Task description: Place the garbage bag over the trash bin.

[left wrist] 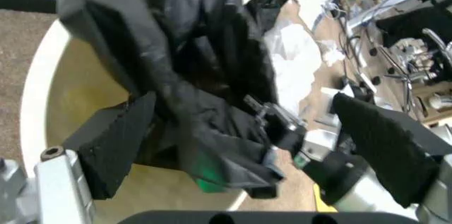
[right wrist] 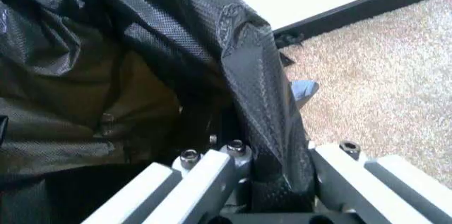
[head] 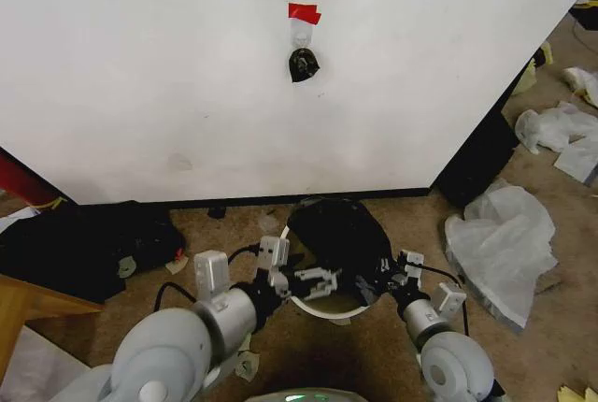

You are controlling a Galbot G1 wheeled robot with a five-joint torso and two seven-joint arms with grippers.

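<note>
The black garbage bag (head: 338, 232) is bunched up over the round white trash bin (head: 324, 313), which stands on the carpet against the wall. Most of the bin's mouth is hidden by it. In the left wrist view the crumpled bag (left wrist: 177, 65) hangs into the bin's pale inside, with the rim (left wrist: 32, 91) bare on one side. My left gripper (head: 316, 282) (left wrist: 244, 113) is open, its black pads wide apart on either side of the bag. From the other side, my right gripper (head: 388, 276) (right wrist: 276, 173) is shut on a fold of the bag (right wrist: 254, 75).
A white wall (head: 280, 93) rises straight behind the bin. Black bags (head: 93, 243) lie on the floor to the left, beside a wooden corner (head: 28, 307). Crumpled white plastic bags (head: 505, 234) lie to the right on the carpet.
</note>
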